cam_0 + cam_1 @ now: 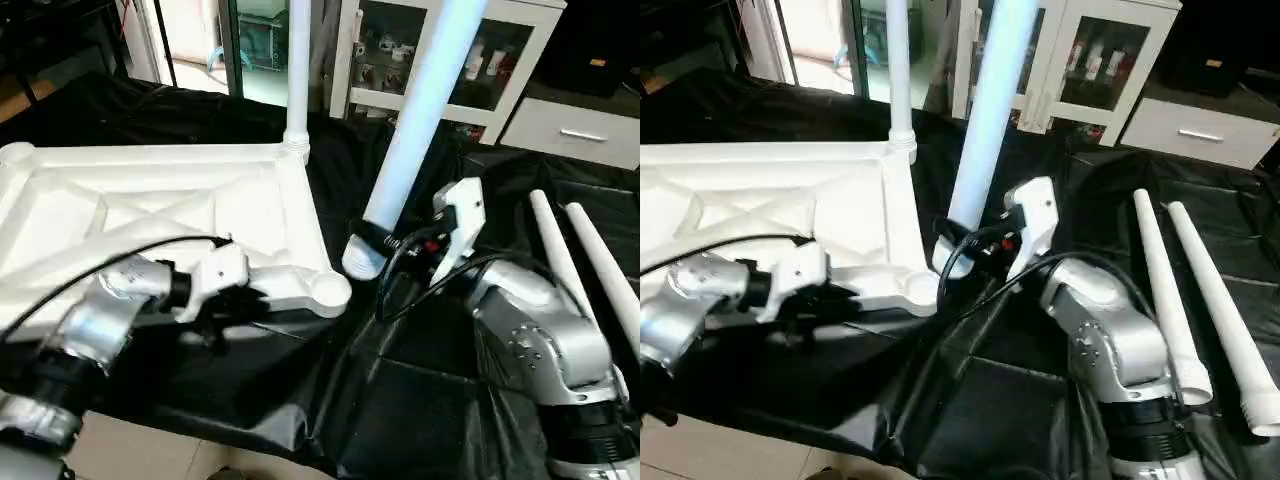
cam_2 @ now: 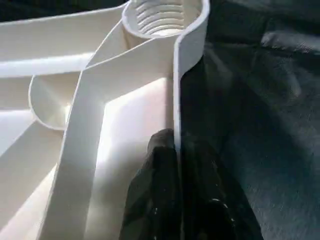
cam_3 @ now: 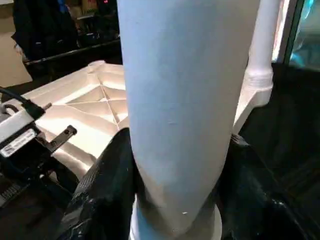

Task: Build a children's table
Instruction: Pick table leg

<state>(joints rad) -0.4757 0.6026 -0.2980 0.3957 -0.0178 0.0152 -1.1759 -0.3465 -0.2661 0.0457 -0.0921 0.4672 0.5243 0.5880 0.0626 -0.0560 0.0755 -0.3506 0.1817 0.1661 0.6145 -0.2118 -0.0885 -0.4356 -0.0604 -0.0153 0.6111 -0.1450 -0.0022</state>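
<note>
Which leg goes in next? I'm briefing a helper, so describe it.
On the black-sheeted work table, find the upturned white table top. Just off its near corner socket, the right gripper holds one leg upright. Two others lie flat; a fourth already stands fitted.

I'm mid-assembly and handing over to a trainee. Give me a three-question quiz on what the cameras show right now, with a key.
1. True or false: one long tapered white tube leg already stands upright in a far corner socket of the white plastic square table top.
2. How many white tube legs lie loose on the black sheet by the robot's right side? A) one B) two C) three
3. What is the left gripper clamped on?

Key
1. True.
2. B: two loose legs.
3. The raised rim of the table top, near the empty ribbed corner socket; the right gripper holds a fourth leg.
</note>
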